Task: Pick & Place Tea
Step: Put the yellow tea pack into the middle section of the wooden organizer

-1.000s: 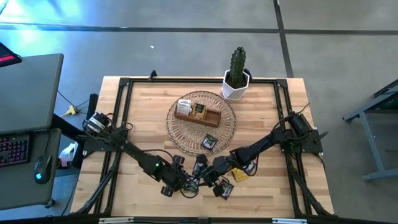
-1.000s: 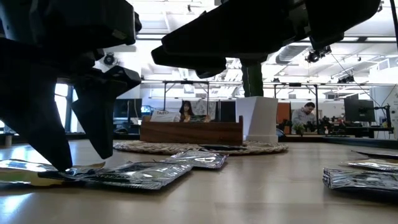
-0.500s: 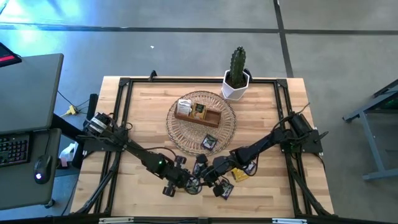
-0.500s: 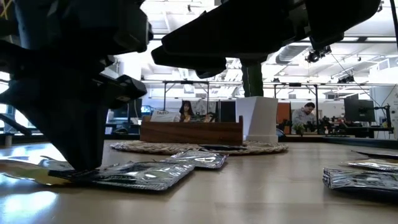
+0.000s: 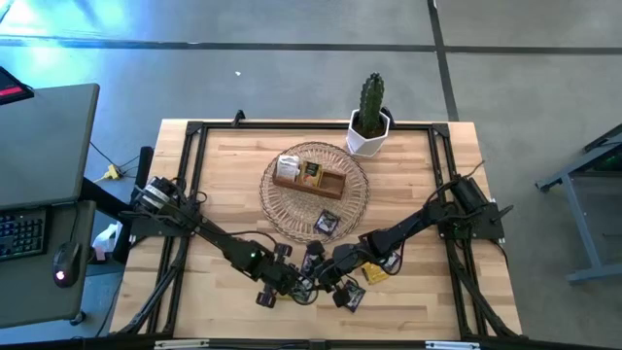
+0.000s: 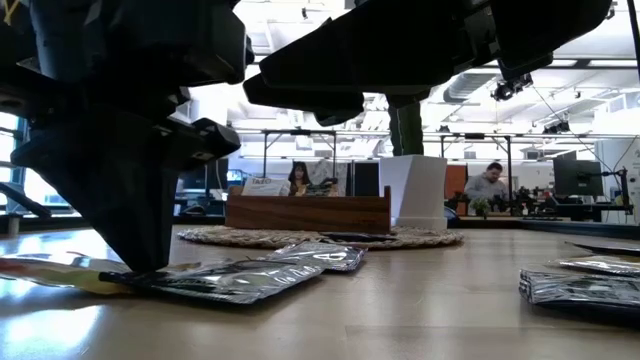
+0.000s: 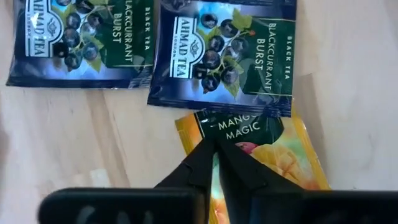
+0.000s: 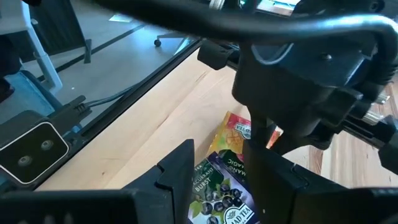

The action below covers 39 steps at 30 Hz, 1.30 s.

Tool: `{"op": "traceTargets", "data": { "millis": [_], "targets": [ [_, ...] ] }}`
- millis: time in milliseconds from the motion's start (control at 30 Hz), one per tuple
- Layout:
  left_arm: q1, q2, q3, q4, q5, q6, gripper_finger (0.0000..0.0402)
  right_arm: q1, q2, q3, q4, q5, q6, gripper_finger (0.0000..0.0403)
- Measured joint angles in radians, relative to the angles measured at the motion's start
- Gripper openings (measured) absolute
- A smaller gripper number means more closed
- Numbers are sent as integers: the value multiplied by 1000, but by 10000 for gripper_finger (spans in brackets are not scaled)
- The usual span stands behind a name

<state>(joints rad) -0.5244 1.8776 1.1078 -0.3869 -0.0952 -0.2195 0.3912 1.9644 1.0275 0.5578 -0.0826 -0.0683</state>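
Note:
Several small flat tea packets lie near the table's front edge. An orange mango packet (image 7: 273,162) lies flat just before two dark blackcurrant packets (image 7: 224,53) (image 7: 78,37). My left gripper (image 7: 214,142) (image 5: 303,289) is shut on the orange packet. Close beside it, my right gripper (image 8: 221,158) (image 5: 328,280) hangs open above a blackcurrant packet (image 8: 224,193), touching nothing. One more packet (image 5: 327,222) lies on the wicker basket (image 5: 282,209). My left gripper pinches the orange packet between its two fingertips at the dark green band (image 7: 239,127) along the end beside the blackcurrant packets. The fingers slant steeply down from above. The packet (image 6: 60,275) lies on the table under the fingertips.
A brown wooden box (image 5: 309,175) stands on the wicker basket at the table's middle. A potted cactus (image 5: 370,117) stands at the far edge. A yellow packet (image 5: 374,272) and a dark one (image 5: 352,298) lie right of the grippers. People sit at desks far behind the table.
My left gripper's fingers stood apart over the orange packet a second ago and have shut on it. My right arm has kept still.

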Motion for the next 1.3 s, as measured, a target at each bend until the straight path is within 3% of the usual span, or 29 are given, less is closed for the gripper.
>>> {"op": "traceTargets", "data": {
  "millis": [233,500,933,1100,1300],
  "targets": [
    [-6,2,80,-220,-109,-93,115,3,0,0,-3,-16,1,133],
    [-6,5,85,-214,-182,-150,186,3,0,0,-4,-29,1,133],
    [28,48,95,-209,-186,-282,195,8,0,0,-10,-27,-11,133],
    [28,11,127,-262,-163,-306,195,8,-1,0,-42,86,50,133],
    [17,-64,198,-437,-170,-307,195,8,-1,-1,-73,196,168,133]
  ]
}}
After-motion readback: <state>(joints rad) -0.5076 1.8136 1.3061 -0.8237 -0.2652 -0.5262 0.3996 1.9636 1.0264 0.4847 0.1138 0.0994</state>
